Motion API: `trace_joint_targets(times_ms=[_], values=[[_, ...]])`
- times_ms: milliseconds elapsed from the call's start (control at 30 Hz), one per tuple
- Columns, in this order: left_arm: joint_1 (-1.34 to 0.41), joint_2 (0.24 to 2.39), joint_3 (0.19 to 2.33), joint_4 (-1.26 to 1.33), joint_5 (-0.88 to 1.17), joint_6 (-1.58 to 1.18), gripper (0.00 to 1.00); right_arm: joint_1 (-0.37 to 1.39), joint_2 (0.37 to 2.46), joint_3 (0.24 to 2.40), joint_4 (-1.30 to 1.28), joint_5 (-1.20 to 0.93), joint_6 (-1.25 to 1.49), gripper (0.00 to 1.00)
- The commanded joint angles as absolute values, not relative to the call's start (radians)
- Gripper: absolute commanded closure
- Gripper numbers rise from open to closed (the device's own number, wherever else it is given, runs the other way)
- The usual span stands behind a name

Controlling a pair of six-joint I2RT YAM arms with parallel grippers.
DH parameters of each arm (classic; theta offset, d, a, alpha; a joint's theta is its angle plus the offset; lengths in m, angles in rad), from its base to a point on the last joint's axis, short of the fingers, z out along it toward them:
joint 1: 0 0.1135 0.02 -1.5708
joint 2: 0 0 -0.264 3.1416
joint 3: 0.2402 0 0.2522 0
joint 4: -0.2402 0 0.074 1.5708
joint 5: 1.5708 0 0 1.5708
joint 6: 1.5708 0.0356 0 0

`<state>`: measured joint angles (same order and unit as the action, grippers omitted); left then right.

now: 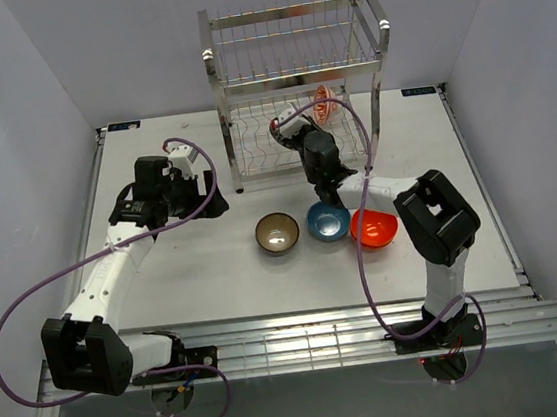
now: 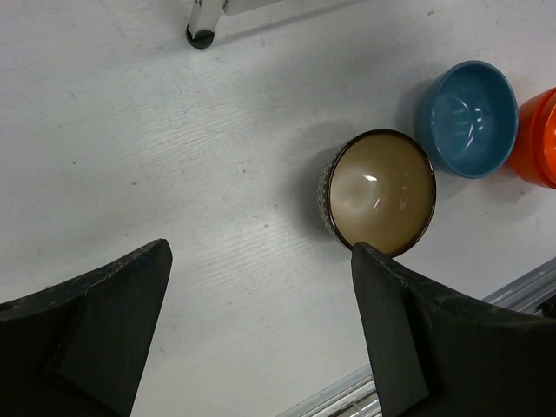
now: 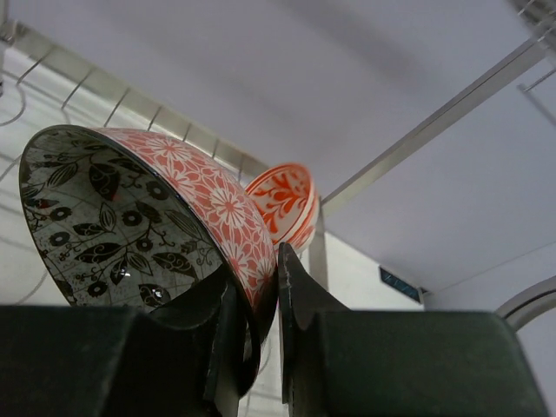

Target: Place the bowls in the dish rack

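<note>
Centrally at the far edge of the white table (image 1: pixel 196 278) stands the two-tier silver wire dish rack (image 1: pixel 288 67). The right gripper (image 3: pixel 271 287) reaches in at its lower tier. Its jaws are nearly closed, pinching the rim of a tilted round bowl with red flowers outside and black leaves inside (image 3: pixel 208 195). Just behind it, a second red-and-white patterned bowl (image 1: pixel 324 104) stands on edge in the same tier. The left gripper (image 2: pixel 261 252) hangs over the table's left half, jaws spread wide with nothing between them. Near the table's middle three round bowls sit in a row: a glossy brown bowl (image 1: pixel 276 234), a blue bowl (image 1: pixel 328 221) and, close beside it, a plain orange-red bowl (image 1: pixel 373 228). Small blue labels (image 1: pixel 416 91) at the table's far corners are too small to read.
</note>
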<state>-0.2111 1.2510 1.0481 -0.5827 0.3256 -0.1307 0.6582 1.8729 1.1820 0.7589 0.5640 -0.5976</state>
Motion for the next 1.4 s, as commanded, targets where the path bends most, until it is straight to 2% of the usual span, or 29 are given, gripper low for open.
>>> trace_joint_targets(times_ms=[0, 300, 600, 1367], values=[[-0.204, 1.235, 1.052, -0.571, 0.321, -0.118, 0.05, 0.655, 1.948, 1.218, 1.133, 0.598, -0.811, 0.92], [-0.204, 1.23, 1.043, -0.568, 0.314, -0.115, 0.05, 0.64, 2.114, 1.339, 1.201, 0.62, -0.937, 0.92], [-0.204, 1.223, 1.023, -0.56, 0.313, -0.112, 0.05, 0.63, 2.235, 1.577, 1.02, 0.739, -0.954, 0.92], [-0.201, 1.18, 0.979, -0.552, 0.318, -0.104, 0.05, 0.569, 2.497, 2.092, 0.577, 0.877, -0.9, 0.92]])
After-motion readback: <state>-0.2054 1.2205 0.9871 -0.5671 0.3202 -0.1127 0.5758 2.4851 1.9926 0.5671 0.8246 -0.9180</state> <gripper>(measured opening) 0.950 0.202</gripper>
